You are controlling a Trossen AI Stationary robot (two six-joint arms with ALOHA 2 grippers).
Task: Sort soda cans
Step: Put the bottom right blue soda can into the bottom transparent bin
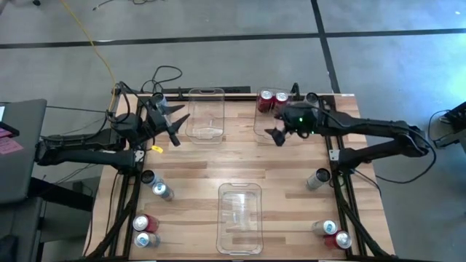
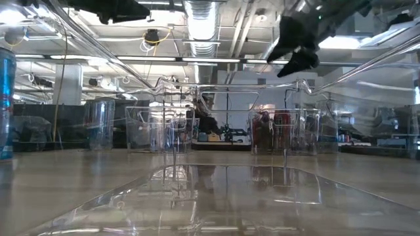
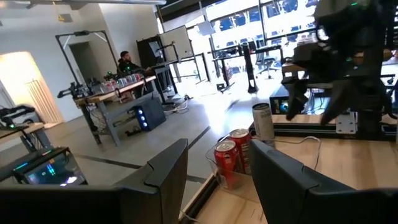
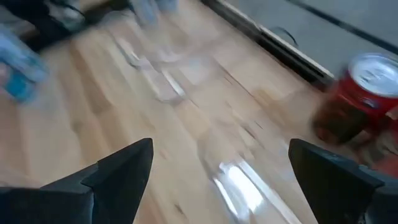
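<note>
Soda cans (image 1: 272, 99), two red, stood in the far right bin (image 1: 263, 125) from above; others sat along both table (image 1: 196, 164) edges. The right gripper (image 1: 276, 135) hung open over that bin. The left wrist view showed the left gripper (image 3: 214, 180) spread and empty. The right wrist view, blurred, showed perhaps one red can.

No lettering, brand, number or sign is showing legibly in any view. The red soda cans (image 3: 231, 163) are carrying pale markings on their sides, but these are staying too small and blurred to read, and the pink note (image 1: 9, 144) beside the worktop (image 1: 189, 169) is showing nothing legible either.
</note>
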